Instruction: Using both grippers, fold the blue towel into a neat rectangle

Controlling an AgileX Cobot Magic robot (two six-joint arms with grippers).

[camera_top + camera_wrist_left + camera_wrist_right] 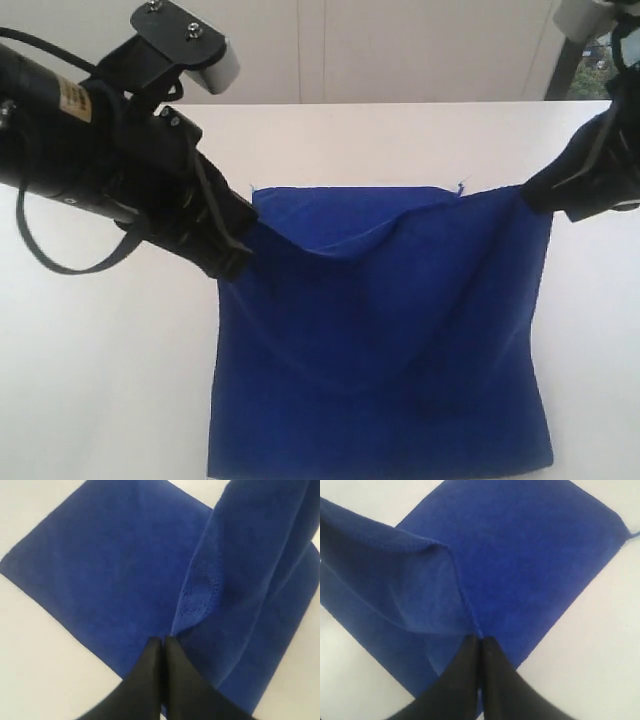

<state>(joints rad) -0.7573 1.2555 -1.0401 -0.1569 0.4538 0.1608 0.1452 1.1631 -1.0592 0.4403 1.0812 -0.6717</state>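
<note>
The blue towel [380, 340] hangs doubled over the white table, its upper layer sagging in the middle between my two grippers. My left gripper [240, 245] is shut on the towel's left upper corner, lifted above the lower layer. My right gripper [535, 195] is shut on the right upper corner. In the left wrist view the black fingers [162, 641] pinch a raised fold of the towel [235, 570]. The right wrist view shows its gripper [480, 640] clamped on a towel edge [420, 590], with the lower layer spread flat beneath. A pale thread tag [461, 186] sticks up at the far edge.
A white table [100, 380] carries the towel, with a white wall [400, 50] behind its far edge. The left arm's camera mount [185, 40] rises at the upper left. A dark stand leg [562, 70] is at the upper right.
</note>
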